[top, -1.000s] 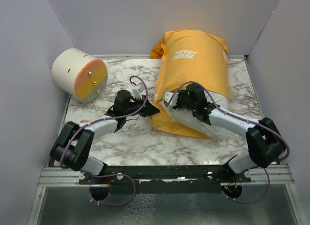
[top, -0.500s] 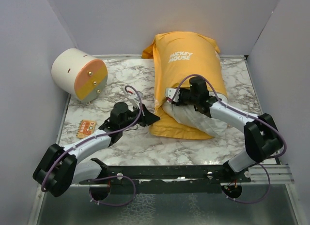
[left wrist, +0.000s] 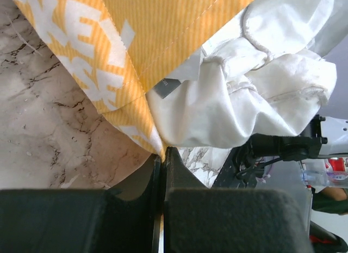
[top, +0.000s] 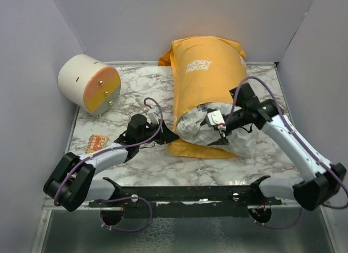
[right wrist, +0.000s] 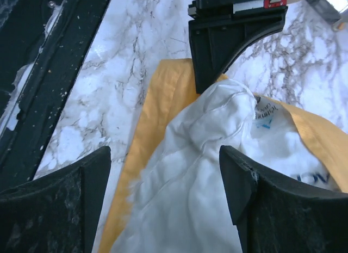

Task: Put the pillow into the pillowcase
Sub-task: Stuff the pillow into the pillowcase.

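The orange-yellow pillowcase (top: 209, 73) lies lengthwise on the marble table, lettering side up. The white pillow (top: 191, 128) fills it, and its near end bulges out of the opening. My left gripper (top: 169, 137) is shut on the pillowcase's lower hem at the near left corner; in the left wrist view the gripper (left wrist: 163, 154) pinches the orange edge (left wrist: 136, 109) beside the pillow (left wrist: 244, 100). My right gripper (top: 213, 128) hovers open over the exposed pillow end. The right wrist view has its fingers (right wrist: 81, 198) wide apart above the pillow (right wrist: 190, 187), holding nothing.
A cream-and-orange cylinder (top: 89, 83) lies at the back left. A small orange card (top: 97, 143) sits on the table near the left arm. Grey walls enclose three sides, and a black rail (top: 185, 193) runs along the front edge.
The right gripper has opened, let go of the pillow end and moved up and toward the front. The left gripper stays shut on the pillowcase hem.
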`<state>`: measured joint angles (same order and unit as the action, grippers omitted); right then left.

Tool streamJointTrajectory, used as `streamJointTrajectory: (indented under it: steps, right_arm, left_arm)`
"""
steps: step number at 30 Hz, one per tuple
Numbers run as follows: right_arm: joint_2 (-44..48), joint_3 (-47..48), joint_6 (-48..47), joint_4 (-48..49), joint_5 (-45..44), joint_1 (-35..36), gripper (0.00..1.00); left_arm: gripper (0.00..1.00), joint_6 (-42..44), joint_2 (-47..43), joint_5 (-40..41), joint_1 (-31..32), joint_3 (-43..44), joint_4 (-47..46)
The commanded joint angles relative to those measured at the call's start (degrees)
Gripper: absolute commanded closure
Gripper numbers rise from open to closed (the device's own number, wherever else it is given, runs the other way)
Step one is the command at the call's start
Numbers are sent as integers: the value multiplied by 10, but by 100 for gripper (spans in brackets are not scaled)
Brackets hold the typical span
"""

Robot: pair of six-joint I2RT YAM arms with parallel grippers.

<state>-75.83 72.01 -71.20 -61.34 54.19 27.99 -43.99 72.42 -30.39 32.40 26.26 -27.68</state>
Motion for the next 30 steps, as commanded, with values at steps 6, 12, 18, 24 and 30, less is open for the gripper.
streamJointTrajectory:
  steps: [6,12,18,24,30]
  right_arm:
    - [155,-160,106,63,-283,-5,21]
    - [49,-275,181,499,-524,-4,30]
    - [-73,-184,204,828,-624,-4,99]
    - [-126,-152,213,817,-554,-4,99]
    - [-80,-188,82,430,-205,-2,50]
  left_arm:
    - [100,20,-7,-53,-3,18,18]
    - [100,0,-37,-74,1,9,17]
    - [100,-36,-124,-61,29,-35,42]
    - [100,-61,-260,-21,42,-82,115]
    - [100,-70,-309,18,43,-99,160]
